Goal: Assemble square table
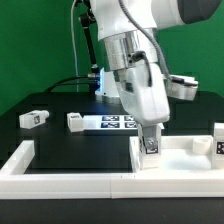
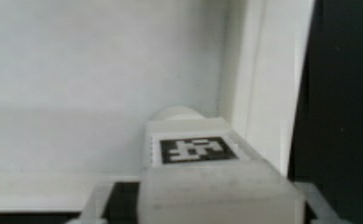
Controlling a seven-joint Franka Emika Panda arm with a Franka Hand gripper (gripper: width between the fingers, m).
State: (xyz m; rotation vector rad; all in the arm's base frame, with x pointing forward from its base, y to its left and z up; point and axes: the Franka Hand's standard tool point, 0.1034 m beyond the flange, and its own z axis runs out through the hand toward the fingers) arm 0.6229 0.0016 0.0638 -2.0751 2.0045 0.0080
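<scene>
step in hand, as judged: seating a leg block in the slab.

exterior view, left to right:
- first loose leg block (image 1: 33, 118) lies on the black table (image 1: 60, 142), at 9 o'clock from the gripper.
- second loose leg block (image 1: 75, 121) lies just beside the marker board (image 1: 116, 122), at its 9 o'clock.
- the gripper (image 1: 150, 137) is clamped on the held leg block (image 1: 150, 147), which is upright at the 9 o'clock edge of the slab (image 1: 186, 155).
- a tagged white piece (image 1: 218, 141) at 3 o'clock is cut by the frame; cannot tell if it is a leg.

wrist view: the held leg block (image 2: 199, 150) is over the slab close to its rim. contact cannot be told, and no pocket is visible.

next move, as judged: let go of the leg where it is.

count:
- leg blocks: three sure, one doubtful.
- slab: one.
- marker board: one.
- border wall (image 1: 70, 181): one.
</scene>
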